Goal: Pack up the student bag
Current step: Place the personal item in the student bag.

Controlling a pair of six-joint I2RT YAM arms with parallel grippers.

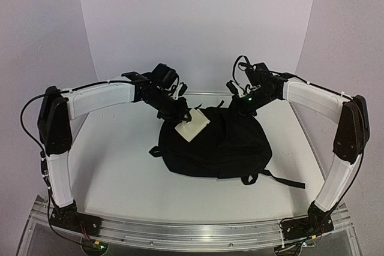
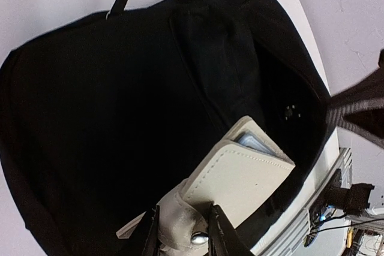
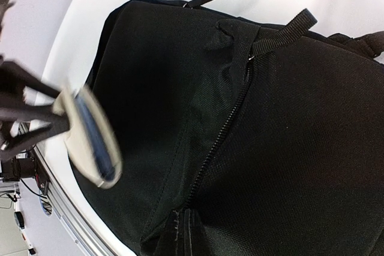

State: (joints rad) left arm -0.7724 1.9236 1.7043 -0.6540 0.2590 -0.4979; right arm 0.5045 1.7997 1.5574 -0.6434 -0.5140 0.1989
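Note:
The student bag, a big black backpack, lies at the table's middle with its top opening towards the back. My left gripper is shut on a beige stitched case by its snap tab. In the left wrist view the case hangs tilted over the bag's dark open mouth, held between the jaws of the left gripper. My right gripper is shut on the bag's rear rim and lifts it. In the right wrist view a bunched seam beside the zipper runs into the jaws, with the case at the left.
The bag's straps trail to the front right on the white table. An aluminium rail runs along the near edge between the arm bases. White backdrop walls close in the back and sides.

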